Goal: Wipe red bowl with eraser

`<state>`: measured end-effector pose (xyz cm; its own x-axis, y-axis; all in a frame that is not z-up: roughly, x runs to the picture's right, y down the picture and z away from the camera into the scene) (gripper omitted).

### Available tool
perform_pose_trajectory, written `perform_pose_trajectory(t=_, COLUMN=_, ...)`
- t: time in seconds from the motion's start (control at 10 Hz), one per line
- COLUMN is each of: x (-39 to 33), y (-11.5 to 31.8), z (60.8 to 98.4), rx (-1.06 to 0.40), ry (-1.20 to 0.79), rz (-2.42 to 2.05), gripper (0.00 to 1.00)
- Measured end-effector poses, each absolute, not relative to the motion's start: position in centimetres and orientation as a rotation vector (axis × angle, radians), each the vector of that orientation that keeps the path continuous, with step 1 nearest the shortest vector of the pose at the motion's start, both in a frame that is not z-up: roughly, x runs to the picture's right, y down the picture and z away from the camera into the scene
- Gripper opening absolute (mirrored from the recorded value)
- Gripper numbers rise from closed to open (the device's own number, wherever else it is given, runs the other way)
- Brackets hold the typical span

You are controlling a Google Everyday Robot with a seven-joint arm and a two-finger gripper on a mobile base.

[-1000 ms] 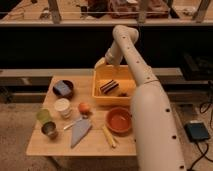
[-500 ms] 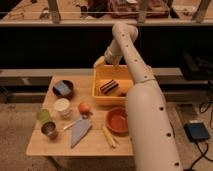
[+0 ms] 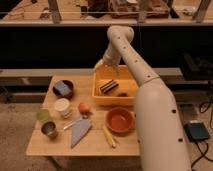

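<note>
**Desk:** What is sitting closest to the lens?

**Photographer:** The robot's white arm [image 3: 155, 115] is filling the right foreground. On the wooden table [image 3: 40, 147] beside it, a brush [image 3: 80, 131] is lying near the front edge. The red bowl [image 3: 120, 120] is sitting just behind, front right, upright and looking empty.

**Desk:** And the eraser?

**Photographer:** The eraser [image 3: 109, 86] is lying inside the yellow tray [image 3: 117, 103], directly behind the bowl. It is resting at a slant, with a smaller dark item just beside it.

**Desk:** Where is the tool working?

**Photographer:** The gripper [image 3: 107, 67] is hovering over the tray's far left side, above the eraser and not touching it. Its jaws are standing apart, with nothing between them.

**Desk:** What is threatening the job from here?

**Photographer:** In my judgement, the tray's walls are crowding the descent, so a finger could catch the rim and shove the tray into the bowl. The slanted eraser is offering a poor face, so the jaws could pinch a corner and drop it, or take the dark item along. The light bowl is sitting loose, so hard wiping could be pushing it toward the table edge.
</note>
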<state>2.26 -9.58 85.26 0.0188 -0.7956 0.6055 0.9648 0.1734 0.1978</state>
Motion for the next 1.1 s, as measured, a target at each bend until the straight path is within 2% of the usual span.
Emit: perform_pose_trajectory(t=1.1, x=6.1, y=-7.1, z=87.7, rx=-0.369, ry=-0.6, rz=-1.211, gripper=0.8)
